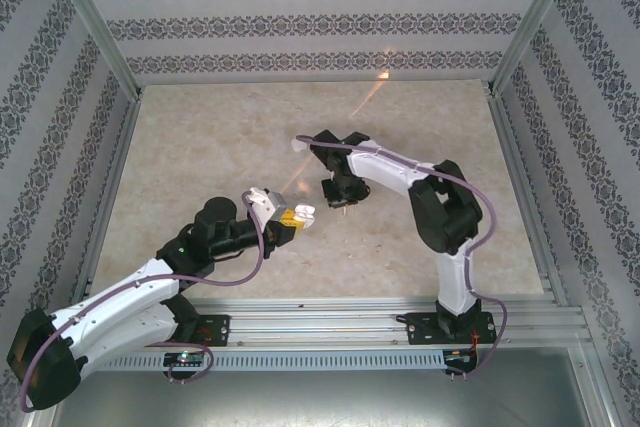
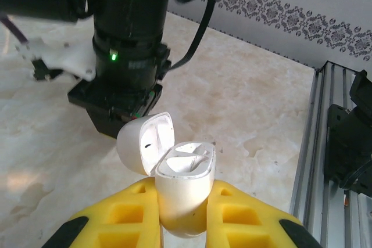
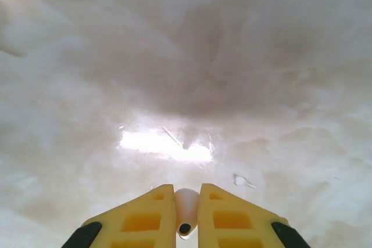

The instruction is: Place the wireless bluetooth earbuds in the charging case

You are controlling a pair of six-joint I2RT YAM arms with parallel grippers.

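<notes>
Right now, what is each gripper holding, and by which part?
Left gripper clamps the open charging case around its lower body. Right gripper pinches an earbud, one end showing; the gripped part cannot be told.

Beige marbled tabletop (image 1: pixel 200 137), patterned wallpaper walls (image 1: pixel 300 22), aluminium frame rails (image 1: pixel 330 312)

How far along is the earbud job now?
Done: the case is open, clamped in the left gripper. In hand: the right gripper pinches one earbud. Left: bring it to the case and seat it; I cannot tell whether the wells hold any.
</notes>
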